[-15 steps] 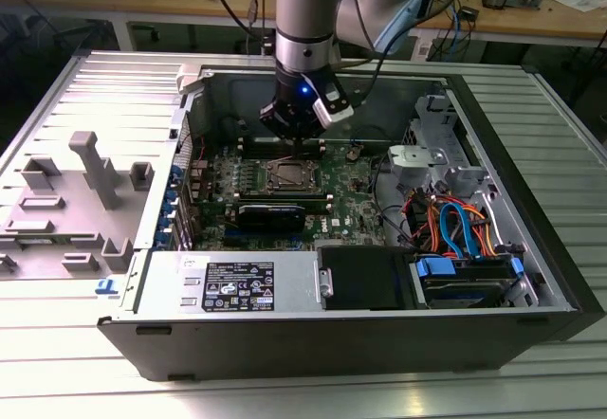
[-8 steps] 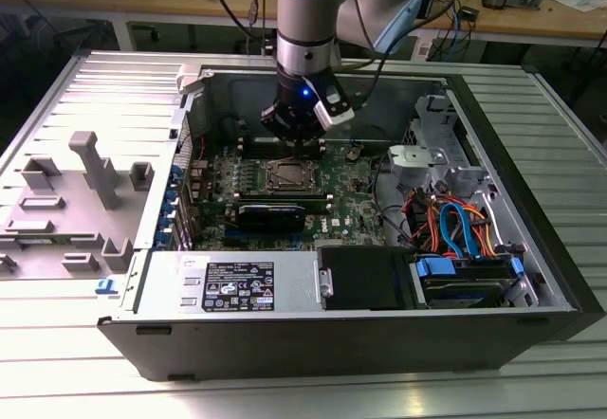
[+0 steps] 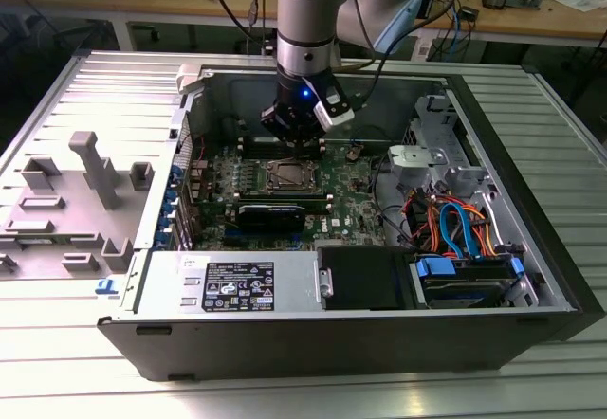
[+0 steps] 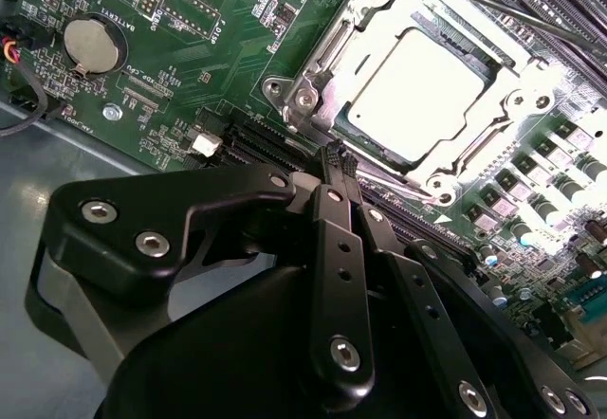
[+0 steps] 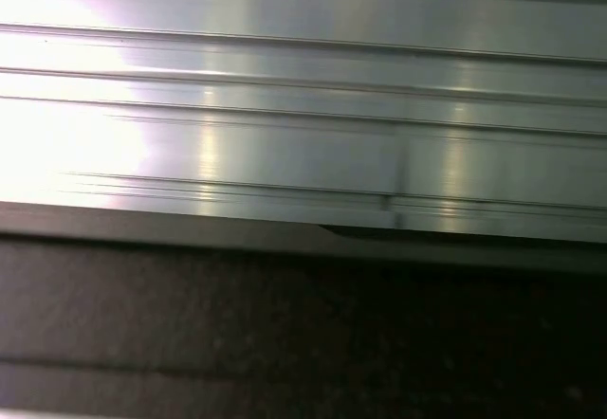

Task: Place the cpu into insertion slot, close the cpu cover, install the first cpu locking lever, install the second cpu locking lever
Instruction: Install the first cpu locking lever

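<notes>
At the exterior view's left you have a grey moulded plastic fixture tray (image 3: 71, 206) lying on the ribbed aluminium surface (image 3: 285, 391), just beside the open black computer case (image 3: 351, 329). Moving right inside the case, you see the green circuit board (image 3: 353, 196). On it sits the insertion slot (image 3: 287, 174), a small square socket with a silver metal rim. The long black rectangular heatsink block (image 3: 272, 215) lies just on its near side.

In the second wrist view the cpu (image 4: 415, 97), a flat square chip with a dull silver top, lies seated in the insertion slot (image 4: 318, 59). The cpu cover (image 4: 507, 120), a thin silver metal frame with a square cut-out, lies flat around it.

Your black gripper (image 3: 302, 135) hangs above the far side of the socket in the exterior view. In the second wrist view the gripper (image 4: 337, 158) has its fingertips pressed together with nothing between them, poised just beside the cover's edge.

Further right you find orange and blue cables (image 3: 455, 225) and a blue-handled drive bay (image 3: 465, 277).
</notes>
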{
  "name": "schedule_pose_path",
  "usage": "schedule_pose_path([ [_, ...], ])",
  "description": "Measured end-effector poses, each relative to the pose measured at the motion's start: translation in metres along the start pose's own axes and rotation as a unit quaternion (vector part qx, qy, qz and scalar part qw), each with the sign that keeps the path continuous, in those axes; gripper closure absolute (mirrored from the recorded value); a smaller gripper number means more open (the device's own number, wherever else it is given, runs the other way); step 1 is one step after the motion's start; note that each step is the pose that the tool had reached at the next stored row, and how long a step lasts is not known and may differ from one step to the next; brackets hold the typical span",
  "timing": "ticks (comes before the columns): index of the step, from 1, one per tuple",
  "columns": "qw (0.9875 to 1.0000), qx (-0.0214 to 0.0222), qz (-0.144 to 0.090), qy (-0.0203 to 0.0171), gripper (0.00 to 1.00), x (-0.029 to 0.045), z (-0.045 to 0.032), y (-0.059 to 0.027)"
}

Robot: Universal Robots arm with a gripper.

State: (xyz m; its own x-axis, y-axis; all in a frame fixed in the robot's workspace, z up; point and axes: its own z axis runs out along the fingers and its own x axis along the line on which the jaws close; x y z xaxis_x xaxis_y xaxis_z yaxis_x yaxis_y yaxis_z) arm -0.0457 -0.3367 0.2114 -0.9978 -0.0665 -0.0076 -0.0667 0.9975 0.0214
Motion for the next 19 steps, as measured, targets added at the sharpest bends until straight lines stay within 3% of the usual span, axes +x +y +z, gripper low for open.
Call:
schedule_pose_path([
  [19, 1.0, 0.0, 0.0, 0.0, 0.89, -0.0006, 0.0013, -0.0001],
])
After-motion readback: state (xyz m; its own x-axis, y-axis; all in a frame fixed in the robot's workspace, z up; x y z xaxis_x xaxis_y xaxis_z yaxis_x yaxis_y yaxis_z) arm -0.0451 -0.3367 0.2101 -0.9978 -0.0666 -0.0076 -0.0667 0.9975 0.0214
